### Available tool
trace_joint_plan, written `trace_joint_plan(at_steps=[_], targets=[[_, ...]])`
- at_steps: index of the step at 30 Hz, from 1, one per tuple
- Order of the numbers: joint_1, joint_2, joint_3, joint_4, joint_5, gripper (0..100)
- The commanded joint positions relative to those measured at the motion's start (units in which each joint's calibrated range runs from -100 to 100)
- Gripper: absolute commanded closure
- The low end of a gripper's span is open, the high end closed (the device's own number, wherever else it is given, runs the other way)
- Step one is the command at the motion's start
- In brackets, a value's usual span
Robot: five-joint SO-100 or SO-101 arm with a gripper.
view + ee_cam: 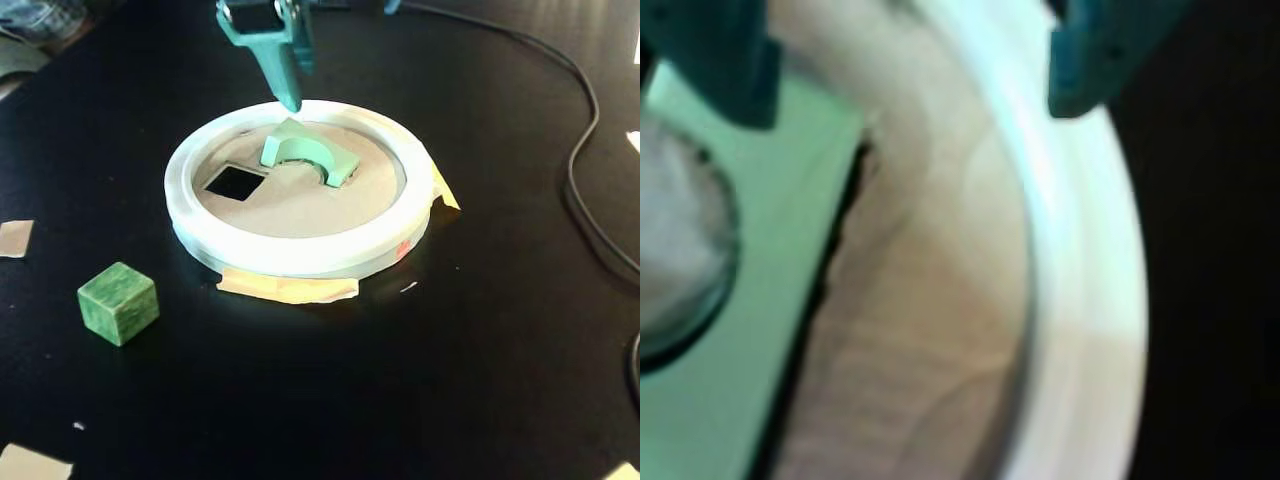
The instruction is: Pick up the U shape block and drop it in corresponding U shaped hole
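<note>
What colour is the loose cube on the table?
Green, with a mottled, darker-streaked surface; the cube shows best in the fixed view.

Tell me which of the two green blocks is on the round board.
The arch-shaped U block lies on the white-rimmed round board, below the gripper. The green cube sits apart, on the black table.

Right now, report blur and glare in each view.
Wrist view: heavily out of focus, the white ring washed by glare, and the gripper fingertips smeared teal. Fixed view: sharper, with the ring's rim overexposed, the U block soft-edged, the green cube clear.
</note>
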Motion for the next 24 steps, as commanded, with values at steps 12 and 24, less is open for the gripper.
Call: trace_joint_plan(at_steps=[12,24], targets=[[3.08,-6.84,-1.66,13.25,31.65,54],[3.21,-5.94,-1.57,13.25,40.24,53]])
